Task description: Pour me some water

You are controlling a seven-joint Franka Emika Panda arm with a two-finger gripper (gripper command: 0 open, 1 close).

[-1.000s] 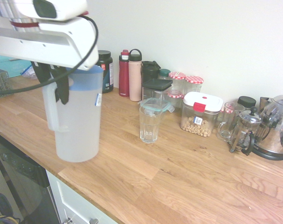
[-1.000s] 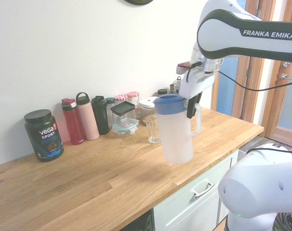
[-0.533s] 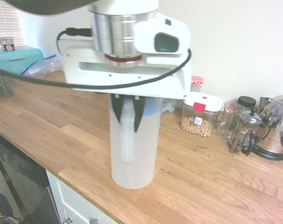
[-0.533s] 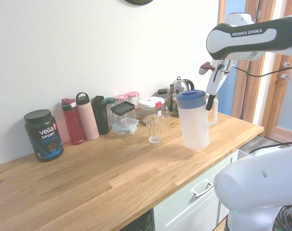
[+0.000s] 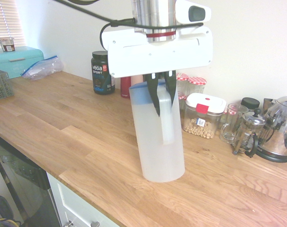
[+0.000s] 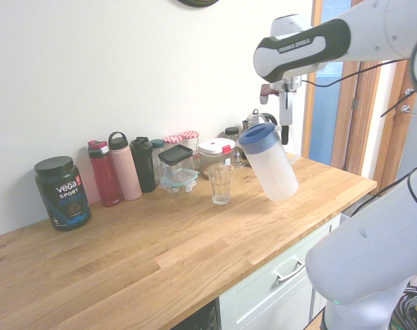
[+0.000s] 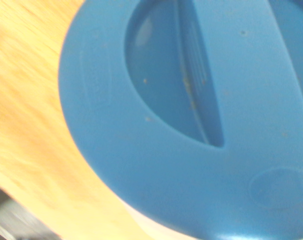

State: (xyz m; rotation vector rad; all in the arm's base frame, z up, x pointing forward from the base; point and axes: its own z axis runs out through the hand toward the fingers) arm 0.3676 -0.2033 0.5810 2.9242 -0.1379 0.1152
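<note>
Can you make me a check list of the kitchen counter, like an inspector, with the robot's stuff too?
Surface: wooden counter, no spill seen
Pitcher: blue lid on, tilted toward the glass
Glass: upright, no water seen in it
Gripper: shut on the pitcher's handle
Clutter: black tub, red bottle, pink bottle, cereal box with white lid, kettle
Cables: one looped by the gripper, others near the arm
Surroundings: white wall, door

Glass point(image 6: 221, 185) hidden in first exterior view
</note>
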